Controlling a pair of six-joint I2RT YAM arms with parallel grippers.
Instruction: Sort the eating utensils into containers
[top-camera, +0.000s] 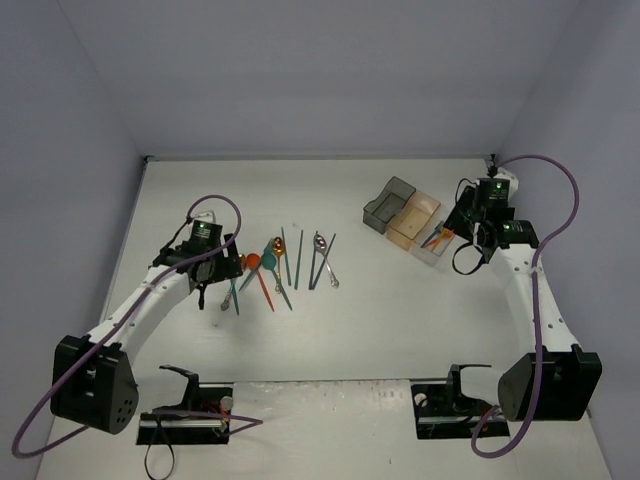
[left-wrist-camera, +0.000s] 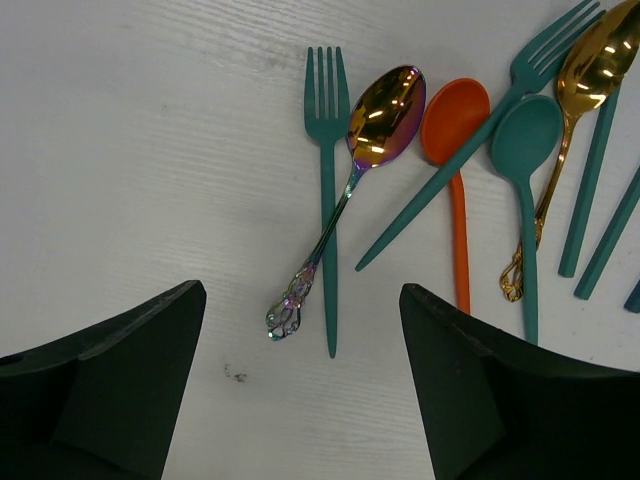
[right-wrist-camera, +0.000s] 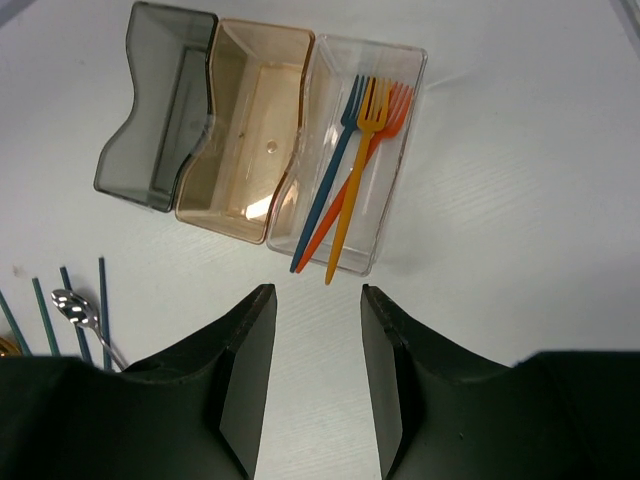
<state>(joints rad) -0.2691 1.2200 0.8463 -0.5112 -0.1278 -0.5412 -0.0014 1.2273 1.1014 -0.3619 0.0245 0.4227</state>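
Top external view: the left gripper (top-camera: 218, 283) hangs over the left end of a loose spread of eating utensils (top-camera: 285, 262) on the white table (top-camera: 400, 320). They are too small here to count exactly. To the right stand three containers in a slanted row: one dark grey bin (top-camera: 389, 203), one orange-tan bin (top-camera: 413, 218) and one clear bin (top-camera: 430, 247). The right gripper (top-camera: 470, 240) is just beside the clear one.

Left wrist view: the left gripper (left-wrist-camera: 300, 370) is spread wide and grips nothing. Its two black fingers (left-wrist-camera: 110, 380) frame the handle ends of a teal fork and a rainbow-tinted spoon. On the table lie two teal forks: one upright fork (left-wrist-camera: 328, 200) and one slanted fork (left-wrist-camera: 450, 170). There are four spoons: one rainbow-tinted metal spoon (left-wrist-camera: 385, 115) whose ornate handle crosses the upright fork, one orange spoon (left-wrist-camera: 455, 120), one teal spoon (left-wrist-camera: 525, 135) and one gold spoon (left-wrist-camera: 600, 60). Three more teal handles (left-wrist-camera: 590, 190) run off the right edge.

Right wrist view: the right gripper (right-wrist-camera: 315, 370) has its jaws a narrow gap apart, with nothing between them. Beyond it the grey bin (right-wrist-camera: 150, 130), tan bin (right-wrist-camera: 250, 150) and clear bin (right-wrist-camera: 395, 180) touch side by side. Three forks lie in the clear bin, one blue fork (right-wrist-camera: 325, 200), one red-orange fork (right-wrist-camera: 398, 105) and one yellow-orange fork (right-wrist-camera: 350, 205), their handles poking over its near rim. At lower left are one silver spoon (right-wrist-camera: 75, 305) and four slim dark handles (right-wrist-camera: 103, 300).
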